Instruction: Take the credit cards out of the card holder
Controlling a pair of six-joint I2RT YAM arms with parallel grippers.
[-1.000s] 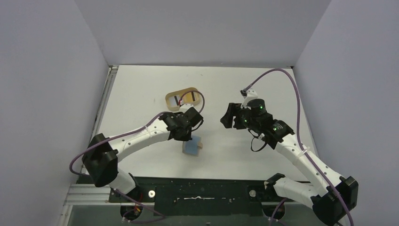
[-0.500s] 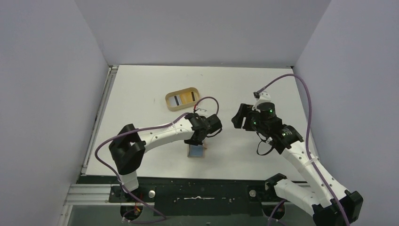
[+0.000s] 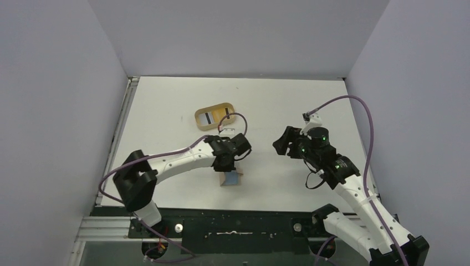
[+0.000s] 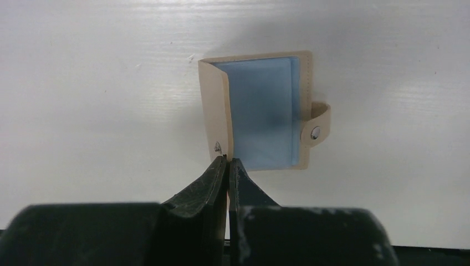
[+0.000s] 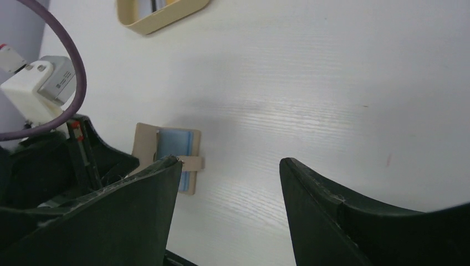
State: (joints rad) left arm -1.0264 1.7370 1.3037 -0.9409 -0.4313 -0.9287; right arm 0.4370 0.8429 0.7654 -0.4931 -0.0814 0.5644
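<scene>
The tan card holder (image 4: 213, 105) lies open on the table, with a light blue credit card (image 4: 260, 111) in its flat half and the snap tab (image 4: 317, 123) at its right. Its left cover stands lifted. My left gripper (image 4: 227, 160) is shut on the near corner of that cover, by the snap stud. From above, the card holder (image 3: 230, 179) sits just under my left gripper (image 3: 228, 166). My right gripper (image 3: 282, 145) is open and empty, to the right of the holder and above the table. In the right wrist view the card holder (image 5: 145, 145) shows beside my left fingertip (image 5: 166, 166).
An oval tan wooden tray (image 3: 200, 123) stands farther back, left of centre, with a striped card and a yellow card in it; its rim shows in the right wrist view (image 5: 166, 19). The table's near edge with the black rail runs just below the holder.
My left gripper has moved a little right and nearer over the card holder, and the card holder has shifted slightly right and nearer with it. My right gripper has drifted right and nearer.
</scene>
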